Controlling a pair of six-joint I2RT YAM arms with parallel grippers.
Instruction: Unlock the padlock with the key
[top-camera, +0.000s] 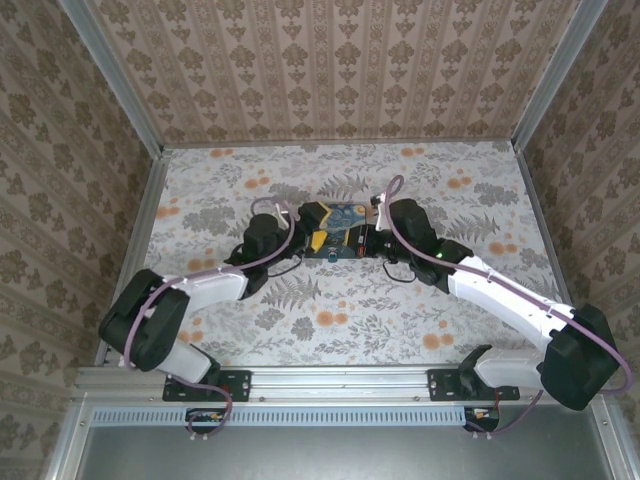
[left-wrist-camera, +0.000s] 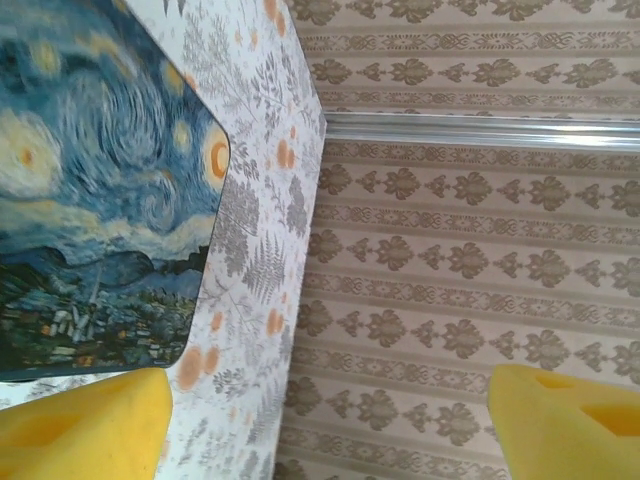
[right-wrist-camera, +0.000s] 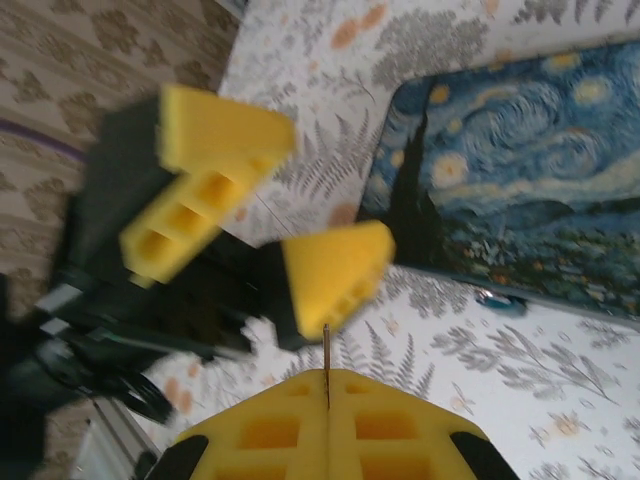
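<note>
The right gripper (right-wrist-camera: 327, 378) clamps the key (right-wrist-camera: 326, 345), whose thin tip juts free. The left gripper (left-wrist-camera: 325, 405) gapes beside the tin box (left-wrist-camera: 100, 200). The padlock (right-wrist-camera: 500, 300) hangs on the front side of the box.

No legible text, label, brand, number or sign anywhere. Painted tin box (top-camera: 335, 228): picture alone (swirling night sky, blue and yellow), no lettering. Wallpaper (top-camera: 330, 70), table covering (top-camera: 400, 310): pattern, no words.

A robot test booth: wallpapered panels (top-camera: 330, 60) held in aluminium framing (top-camera: 110, 70) box in a floral table (top-camera: 400, 320), mounting rail (top-camera: 340, 382) along the bottom.
</note>
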